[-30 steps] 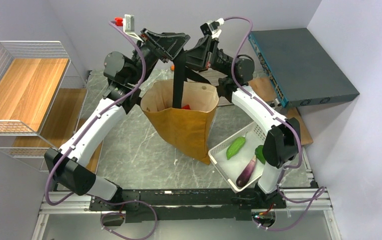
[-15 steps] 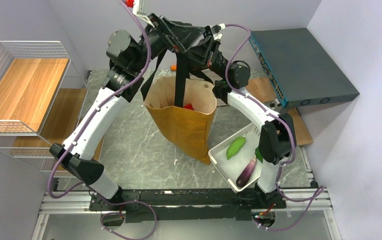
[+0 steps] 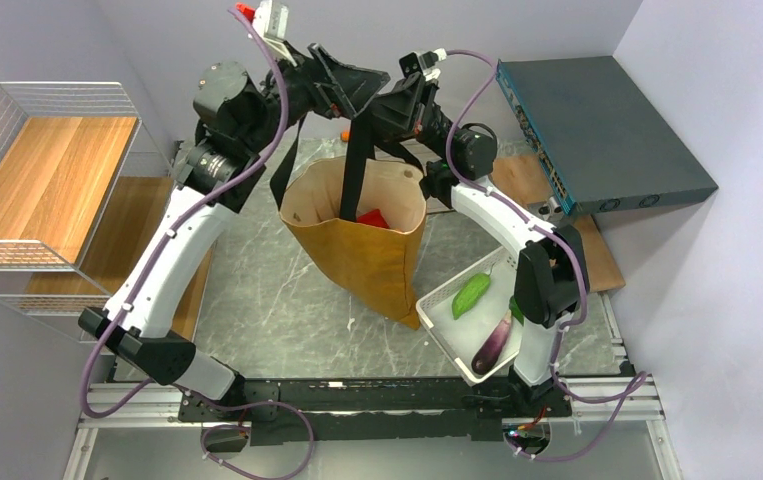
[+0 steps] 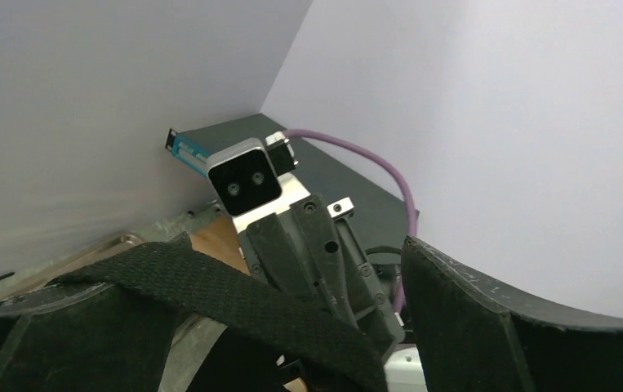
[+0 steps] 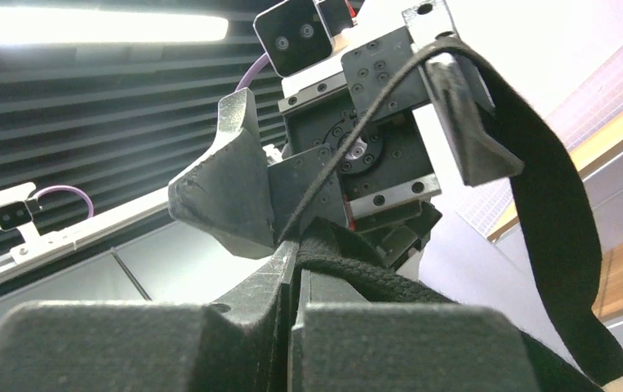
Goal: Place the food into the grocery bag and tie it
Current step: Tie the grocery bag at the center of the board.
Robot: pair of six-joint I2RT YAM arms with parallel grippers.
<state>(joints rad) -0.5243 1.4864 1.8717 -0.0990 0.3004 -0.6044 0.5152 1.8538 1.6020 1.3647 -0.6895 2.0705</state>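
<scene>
The mustard grocery bag (image 3: 362, 255) stands upright and open in the middle of the table, its black straps (image 3: 355, 165) pulled up. A red packet (image 3: 371, 216) shows inside it; other food in the bag is hidden. My right gripper (image 3: 385, 104) (image 5: 291, 294) is shut on a black strap (image 5: 373, 278) above the bag's mouth. My left gripper (image 3: 342, 82) (image 4: 291, 327) is open right beside it, and a strap (image 4: 234, 302) lies across between its fingers (image 4: 496, 327). In the right wrist view that strap (image 5: 553, 229) hangs over one left finger.
A white tray (image 3: 437, 300) at the bag's right foot holds a green vegetable (image 3: 472, 295) and a purple oblong one (image 3: 492, 343). A dark flat box (image 3: 597, 120) lies at the back right. A wire shelf with wooden boards (image 3: 42, 180) stands at the left. A small orange thing (image 3: 344, 134) lies behind the bag.
Both grippers are at about the same height as before. The left arm's upper joints swung left. The bag's mouth shifted slightly left.
</scene>
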